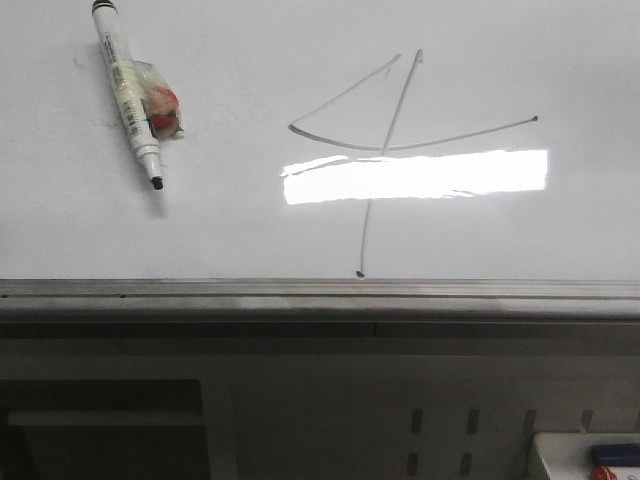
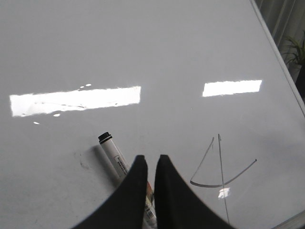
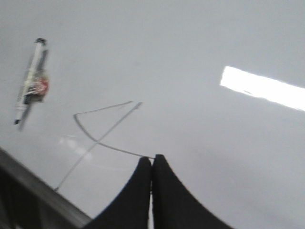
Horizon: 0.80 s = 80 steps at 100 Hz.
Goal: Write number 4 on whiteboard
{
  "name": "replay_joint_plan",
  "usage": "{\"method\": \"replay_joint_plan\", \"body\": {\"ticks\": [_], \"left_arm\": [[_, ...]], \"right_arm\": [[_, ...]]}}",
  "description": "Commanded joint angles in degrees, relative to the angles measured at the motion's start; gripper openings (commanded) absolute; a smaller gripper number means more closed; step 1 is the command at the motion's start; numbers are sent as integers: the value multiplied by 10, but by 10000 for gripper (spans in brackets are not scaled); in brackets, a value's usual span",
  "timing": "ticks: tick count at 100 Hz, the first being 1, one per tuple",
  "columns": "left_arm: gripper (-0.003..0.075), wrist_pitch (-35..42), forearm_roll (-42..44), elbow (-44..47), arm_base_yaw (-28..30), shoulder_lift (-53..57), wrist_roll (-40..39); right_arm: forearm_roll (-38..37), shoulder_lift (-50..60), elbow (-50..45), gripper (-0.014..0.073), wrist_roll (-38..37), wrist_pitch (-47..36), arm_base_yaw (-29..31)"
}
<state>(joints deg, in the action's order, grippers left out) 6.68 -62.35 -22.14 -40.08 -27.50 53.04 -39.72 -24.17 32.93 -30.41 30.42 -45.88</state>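
Note:
The number 4 (image 1: 400, 100) is drawn in thin dark strokes on the whiteboard (image 1: 200, 220), with a slanted stroke, a curved crossbar and a long vertical stroke that ends near the grey rail (image 1: 300, 290). It also shows in the wrist views, as the 4 (image 2: 220, 162) and the 4 (image 3: 97, 140). A white marker (image 1: 130, 90) with a black tip lies loose on the board, left of the 4. My left gripper (image 2: 151, 160) hovers over that marker (image 2: 114, 157), jaws a narrow gap apart, holding nothing. My right gripper (image 3: 152, 160) is shut and empty at the crossbar's end.
A bright rectangular glare (image 1: 415, 175) crosses the 4's vertical stroke. Below the rail is a grey frame, and a white tray (image 1: 560, 455) with blue and red items sits at the bottom right. A plant (image 2: 295, 52) stands beyond the board's edge.

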Motion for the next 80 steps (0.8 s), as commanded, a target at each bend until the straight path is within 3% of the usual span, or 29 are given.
{"method": "replay_joint_plan", "body": {"ticks": [1, 11, 35, 80], "left_arm": [[-20, 10, 7, 11, 1, 41, 2], [-20, 10, 7, 38, 1, 80, 2], [-20, 11, 7, 61, 1, 98, 2], [-20, 10, 7, 61, 1, 98, 2]], "right_arm": [[-162, 55, -25, -43, -142, 2, 4], [-236, 120, -64, -45, -187, 17, 4], [-236, 196, -78, -45, -187, 19, 4], [-236, 198, -78, -45, -187, 19, 4]]}}
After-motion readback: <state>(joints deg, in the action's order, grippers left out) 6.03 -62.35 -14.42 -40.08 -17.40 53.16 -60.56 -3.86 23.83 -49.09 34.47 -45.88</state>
